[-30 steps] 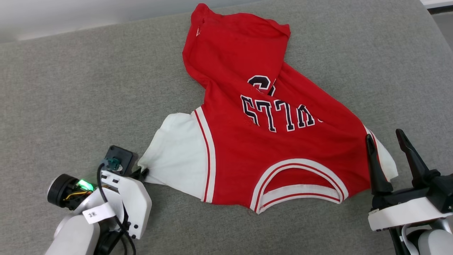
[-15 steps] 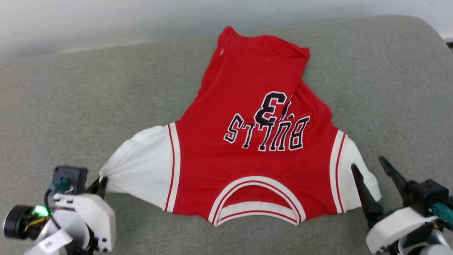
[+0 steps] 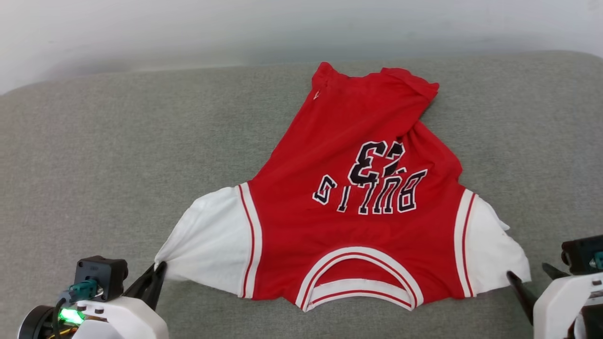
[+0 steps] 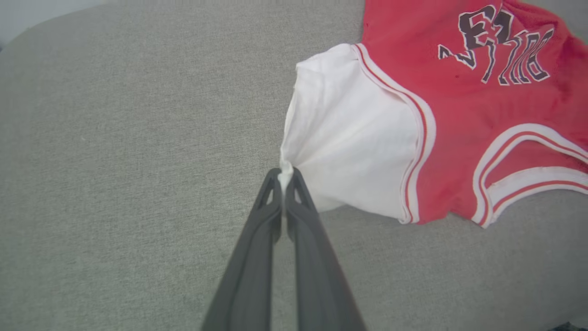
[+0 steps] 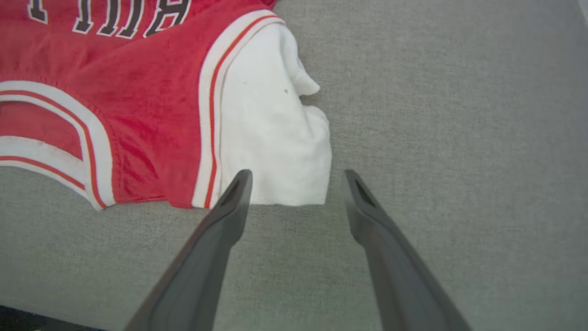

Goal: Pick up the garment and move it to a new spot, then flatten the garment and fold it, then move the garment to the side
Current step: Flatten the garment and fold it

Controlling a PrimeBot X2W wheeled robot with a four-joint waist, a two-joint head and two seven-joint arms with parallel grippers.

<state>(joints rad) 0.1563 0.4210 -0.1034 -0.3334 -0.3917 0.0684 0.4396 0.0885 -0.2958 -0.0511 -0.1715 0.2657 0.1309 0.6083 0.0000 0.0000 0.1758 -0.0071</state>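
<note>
Newly shut, left hand (image 4: 285, 174) pinches the garment (image 3: 353, 235) at one sleeve tip; right hand (image 5: 296, 178), spread, straddles the other sleeve's corner.

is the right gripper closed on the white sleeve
No, the right gripper's fingers stand wide apart at the corner of the garment's white sleeve, not pinching it.

garment (image 3: 358, 235) now wider and flatter

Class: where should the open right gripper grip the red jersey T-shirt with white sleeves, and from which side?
Probably the hem corner of the free white sleeve, from the robot's near side: it lies flat ahead of the right gripper's spread fingers, mirroring the left gripper's pinch.
</note>
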